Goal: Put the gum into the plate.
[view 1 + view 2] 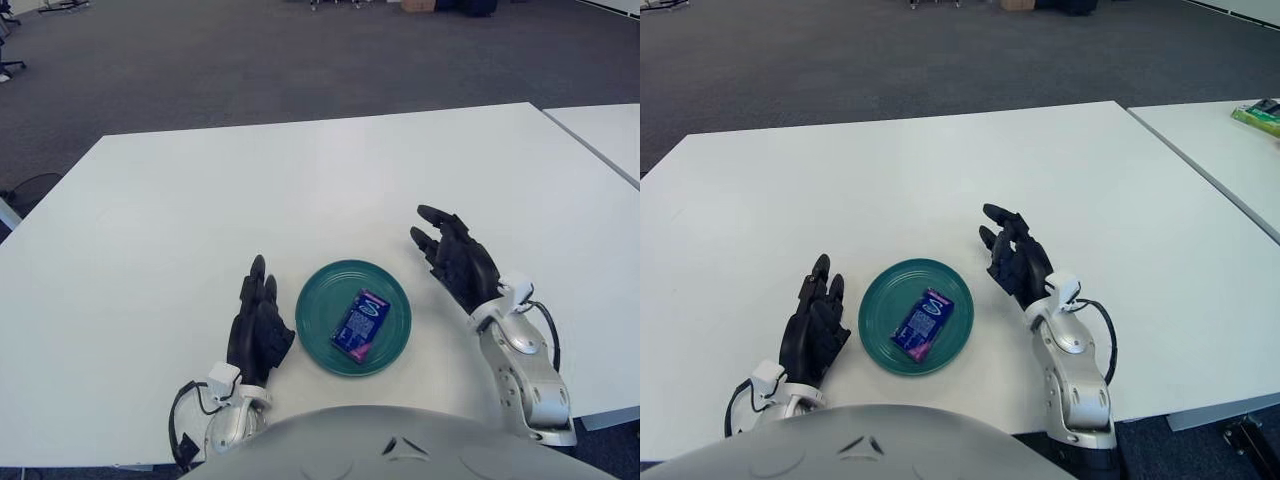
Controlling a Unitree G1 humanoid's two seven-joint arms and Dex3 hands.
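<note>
A blue and purple gum pack (360,324) lies flat inside the round teal plate (322,302) near the table's front edge. My right hand (455,262) is just right of the plate, apart from it, with its black fingers spread and nothing in them. My left hand (258,322) shows just left of the plate, fingers extended and empty.
The white table (300,190) stretches far back and to both sides. A second white table (1220,150) stands at the right across a narrow gap, with a green item (1262,116) on it. Dark carpet lies beyond.
</note>
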